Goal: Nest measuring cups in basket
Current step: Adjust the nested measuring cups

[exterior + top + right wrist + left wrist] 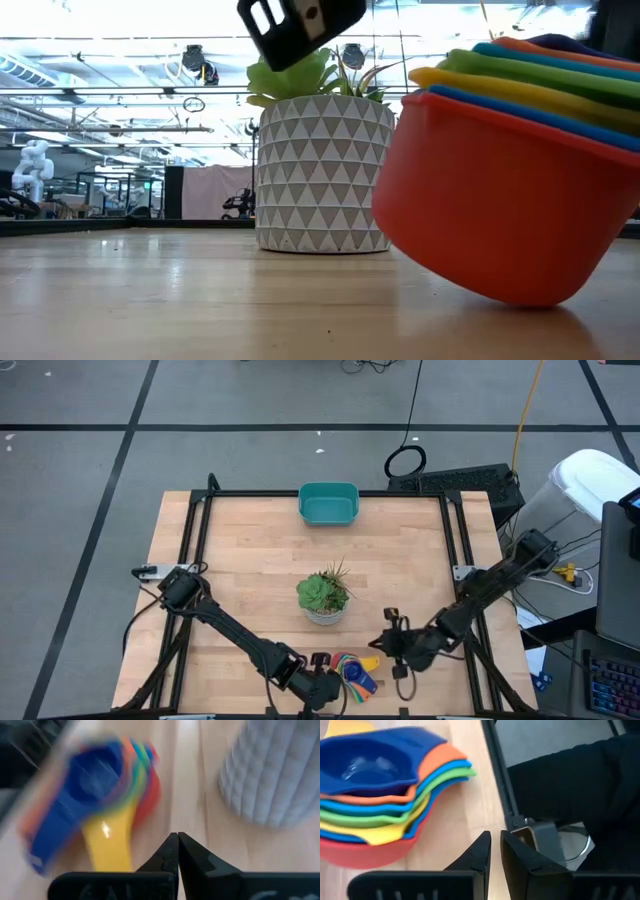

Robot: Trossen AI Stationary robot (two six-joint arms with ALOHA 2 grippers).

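High view shows the nested cups (352,668) loose between both empty jaws, left (322,660) slightly open and right (386,644) closed, so a nudge risks toppling them toward the plant (323,596).

From overhead we see even, soft light on the tabletop (250,560), with only faint shadows under the potted plant (324,598). At table height the ceiling lamps (200,68) behind glare brightly, and the nested measuring cups (520,170) loom large and slightly soft. In the right wrist view we find the cups smeared by motion blur and the plant pot out of focus; the left wrist view is sharper.
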